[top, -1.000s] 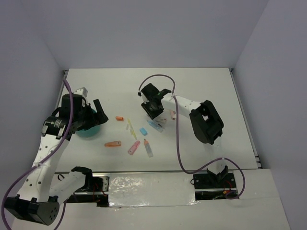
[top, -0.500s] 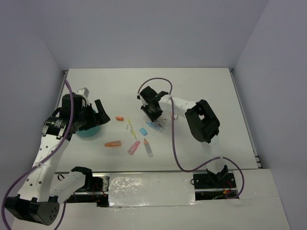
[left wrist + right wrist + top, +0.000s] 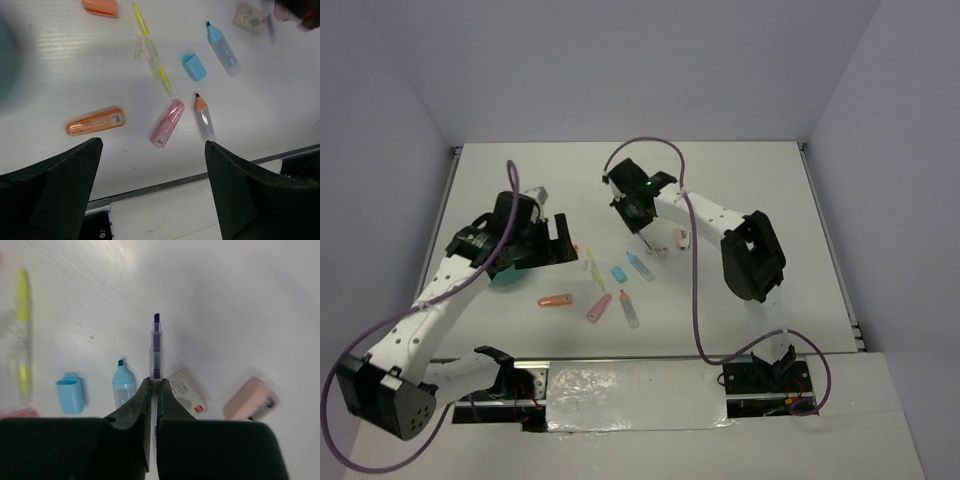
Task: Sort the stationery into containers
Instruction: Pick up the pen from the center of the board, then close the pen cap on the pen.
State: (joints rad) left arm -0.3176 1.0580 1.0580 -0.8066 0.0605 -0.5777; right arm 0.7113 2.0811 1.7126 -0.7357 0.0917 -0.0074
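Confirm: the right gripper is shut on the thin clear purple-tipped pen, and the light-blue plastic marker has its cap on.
Wrong: the light-blue plastic marker is uncapped, its cap lying beside it, per the right wrist view. The right gripper is shut on the thin clear purple-tipped pen.

Teal bowl (image 3: pixel 504 283), orange marker (image 3: pixel 95 122), pink marker (image 3: pixel 167 122), light-blue cap (image 3: pixel 194 67), yellow pen (image 3: pixel 152 50), purple-tipped pen (image 3: pixel 156 347), white table (image 3: pixel 750 180).

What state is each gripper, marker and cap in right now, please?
Right gripper: shut on the thin clear purple-tipped pen.
That pen: uncapped, held by its rear end.
Left gripper: open, empty.
Light-blue plastic highlighter: uncapped, lying flat.
Light-blue plastic cap: off, lying beside it.
Clear orange-tipped marker: uncapped, lying flat.
Pink plastic marker: capped, lying flat.
Orange plastic marker: capped, lying flat.
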